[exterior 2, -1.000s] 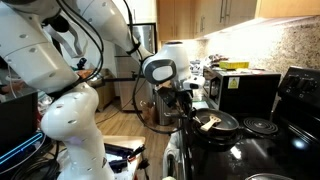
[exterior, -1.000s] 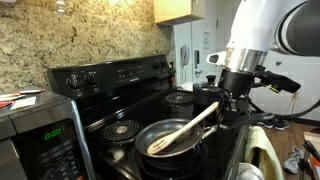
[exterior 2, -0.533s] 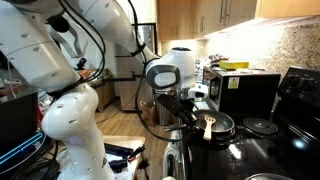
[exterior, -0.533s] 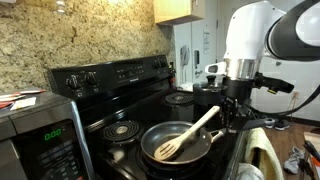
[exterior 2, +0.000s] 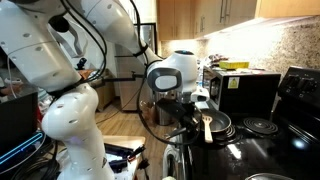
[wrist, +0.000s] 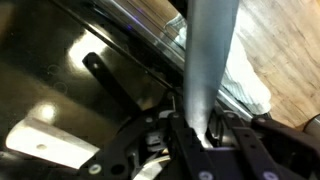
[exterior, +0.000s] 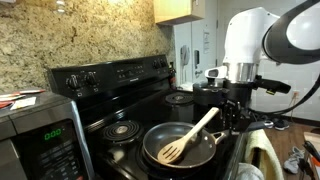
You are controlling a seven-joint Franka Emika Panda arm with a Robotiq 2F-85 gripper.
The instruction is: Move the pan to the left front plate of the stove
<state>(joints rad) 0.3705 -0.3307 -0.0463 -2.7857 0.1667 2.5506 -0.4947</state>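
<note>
The end effector [wrist: 207, 138] is clenched on the long handle [wrist: 210, 60] of the shallow round dark frying pan [exterior: 165, 135], holding it level so the wooden slotted spatula [exterior: 190, 137] cannot slide out. The pan lies over the black stove's [exterior: 150, 110] front corner (the coil plate beneath is partly hidden), seemingly on target.

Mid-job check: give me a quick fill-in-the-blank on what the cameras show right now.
The gripper is shut on the pan's ____.
A ____ spatula lies in the pan.
The microwave's display digits glow ____.
Missing words: handle; wooden; green.
</note>
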